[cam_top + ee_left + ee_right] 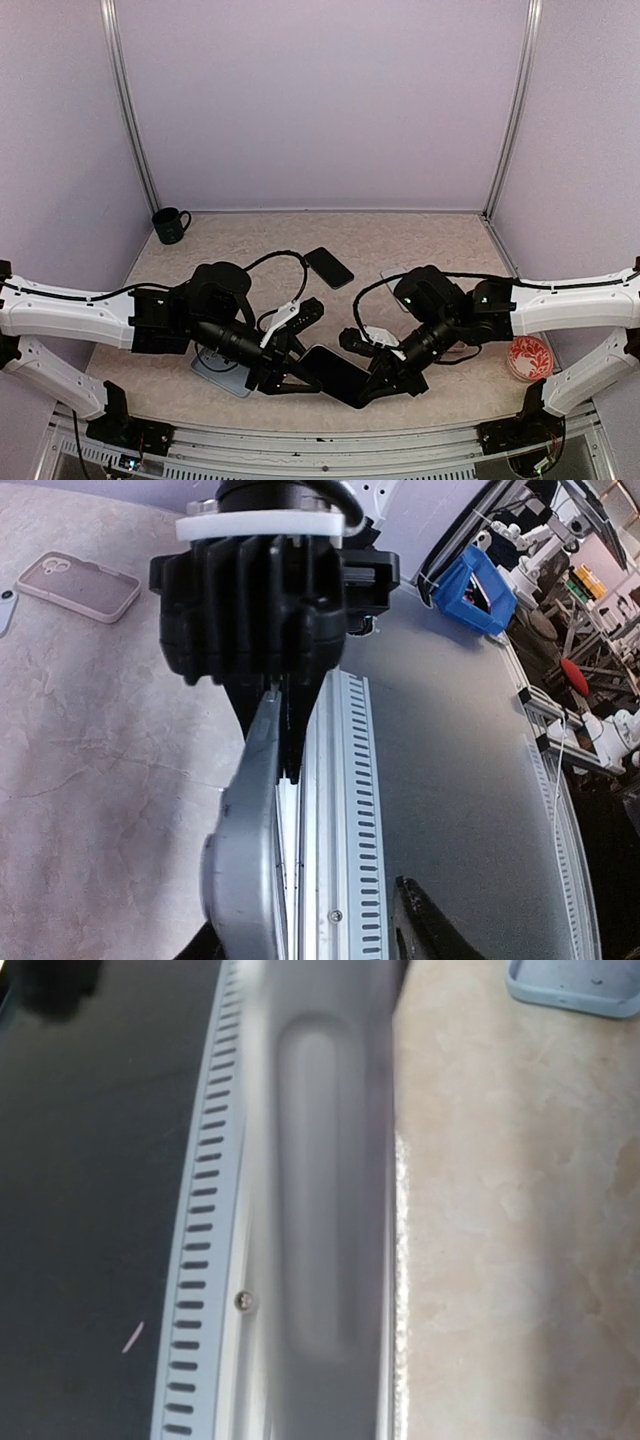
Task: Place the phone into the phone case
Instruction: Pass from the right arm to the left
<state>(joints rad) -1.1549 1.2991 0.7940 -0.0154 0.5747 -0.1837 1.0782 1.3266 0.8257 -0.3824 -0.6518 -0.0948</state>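
The phone [335,375] hangs just right of the light-blue phone case [215,380]. The right gripper [385,378] pinches one end, and the left gripper [278,378] is spread around the other. It looks stiff, slick and breakable, so it is probably best clamped across both faces near one end, leaving the far end free for the case.

Phone [336,376] blocks the near middle; room lies beside the mug [170,225].

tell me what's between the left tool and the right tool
The phone: the right tool grips one end and the left tool brackets the other, seen in the top view.
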